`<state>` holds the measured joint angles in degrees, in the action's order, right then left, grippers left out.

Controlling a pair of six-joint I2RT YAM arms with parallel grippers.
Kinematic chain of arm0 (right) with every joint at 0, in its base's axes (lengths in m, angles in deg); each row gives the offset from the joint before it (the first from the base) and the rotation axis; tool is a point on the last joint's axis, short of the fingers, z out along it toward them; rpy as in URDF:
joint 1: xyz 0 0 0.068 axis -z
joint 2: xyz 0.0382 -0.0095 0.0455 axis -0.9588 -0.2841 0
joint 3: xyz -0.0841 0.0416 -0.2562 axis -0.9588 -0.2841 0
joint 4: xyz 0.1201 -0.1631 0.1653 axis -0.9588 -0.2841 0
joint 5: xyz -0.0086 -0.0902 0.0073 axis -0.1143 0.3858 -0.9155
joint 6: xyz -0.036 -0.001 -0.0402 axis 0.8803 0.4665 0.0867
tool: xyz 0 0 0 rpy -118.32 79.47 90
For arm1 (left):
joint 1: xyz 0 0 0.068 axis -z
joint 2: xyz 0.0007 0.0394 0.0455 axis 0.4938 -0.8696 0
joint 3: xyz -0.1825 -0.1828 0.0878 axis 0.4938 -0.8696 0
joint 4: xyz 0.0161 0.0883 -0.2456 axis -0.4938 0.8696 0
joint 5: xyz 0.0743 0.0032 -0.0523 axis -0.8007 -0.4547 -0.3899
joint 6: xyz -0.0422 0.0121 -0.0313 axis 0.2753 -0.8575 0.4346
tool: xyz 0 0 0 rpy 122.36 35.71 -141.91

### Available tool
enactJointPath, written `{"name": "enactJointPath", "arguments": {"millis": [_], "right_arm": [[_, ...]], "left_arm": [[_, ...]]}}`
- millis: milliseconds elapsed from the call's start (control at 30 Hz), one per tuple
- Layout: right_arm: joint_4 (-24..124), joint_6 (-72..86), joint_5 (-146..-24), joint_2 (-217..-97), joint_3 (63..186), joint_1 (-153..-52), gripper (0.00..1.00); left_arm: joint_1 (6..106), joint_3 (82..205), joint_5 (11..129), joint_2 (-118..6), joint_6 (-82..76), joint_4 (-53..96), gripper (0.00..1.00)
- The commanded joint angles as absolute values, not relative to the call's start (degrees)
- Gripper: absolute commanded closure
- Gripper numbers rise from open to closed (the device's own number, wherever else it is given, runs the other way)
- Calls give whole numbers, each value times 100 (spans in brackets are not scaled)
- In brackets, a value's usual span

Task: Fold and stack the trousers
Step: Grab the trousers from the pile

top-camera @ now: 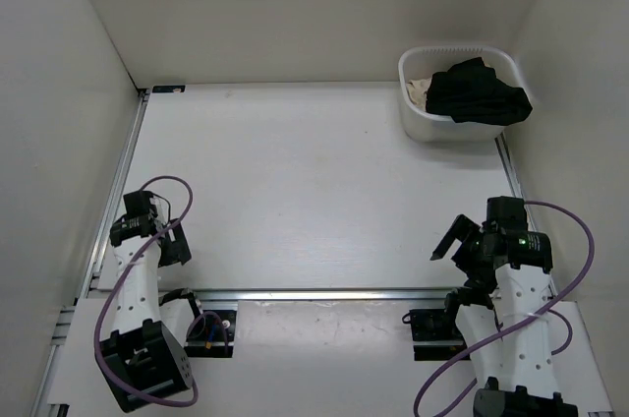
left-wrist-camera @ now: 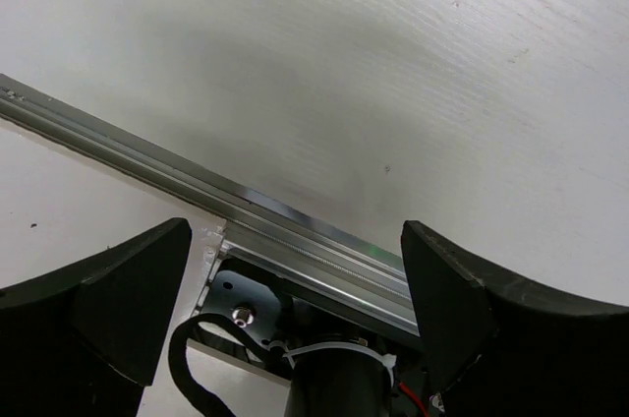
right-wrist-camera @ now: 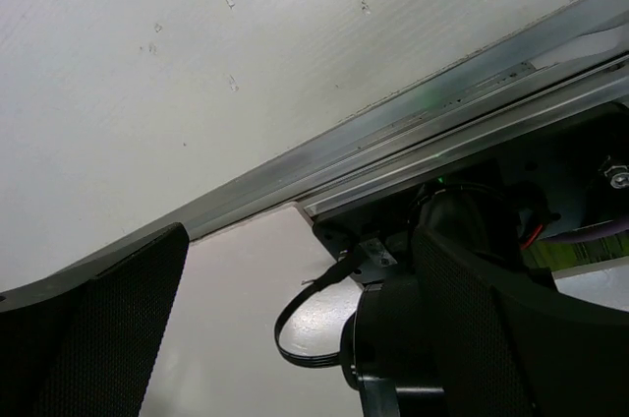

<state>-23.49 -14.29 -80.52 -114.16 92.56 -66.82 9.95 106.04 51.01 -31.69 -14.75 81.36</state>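
Note:
The black trousers (top-camera: 480, 92) lie crumpled in a white basket (top-camera: 444, 129) at the far right corner of the table, partly hanging over its right rim. My left gripper (top-camera: 178, 241) is open and empty, low at the near left, far from the basket. My right gripper (top-camera: 449, 244) is open and empty at the near right, well short of the basket. In the left wrist view the gripper (left-wrist-camera: 295, 240) has its fingers (left-wrist-camera: 128, 289) wide apart over the metal rail. In the right wrist view the gripper (right-wrist-camera: 295, 240) is also wide open over the rail. Neither wrist view shows the trousers.
A beige cloth (top-camera: 421, 90) lies in the basket's left side, under the trousers. A metal rail (top-camera: 324, 293) runs across the near table edge, with both arm bases on its near side. White walls close in the table on the left, the back and the right.

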Motion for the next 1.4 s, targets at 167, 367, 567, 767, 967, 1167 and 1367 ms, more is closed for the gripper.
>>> {"name": "enactJointPath", "arguments": {"millis": [167,367,567,767,967,1167,1367], "right_arm": [[-1802,-822,-7695,-12243,10682,-6760,1],[659,-611,-6896,-13577,12335,-6814,1],[1647,-277,-6200,-16643,15259,-6814,1],[890,-73,-6524,-20239,19221,-6761,1],[2086,-469,-6886,-20752,18489,-6761,1],[2077,-470,-7150,-20542,18647,-6814,100],[1937,-364,-7737,-19225,18446,-6945,100]], "left_arm": [[1025,11832,4664,-3542,-1474,7783,0],[1025,13740,5329,-4447,-1474,7906,0],[1025,14971,5902,-5229,-1474,7906,0],[1025,15305,6184,-6001,-1474,7845,0],[1025,15674,5587,-6531,-1474,7906,0],[1025,15597,5586,-6374,-1474,7906,0],[1025,15316,5639,-5899,-1474,7906,0]]}}
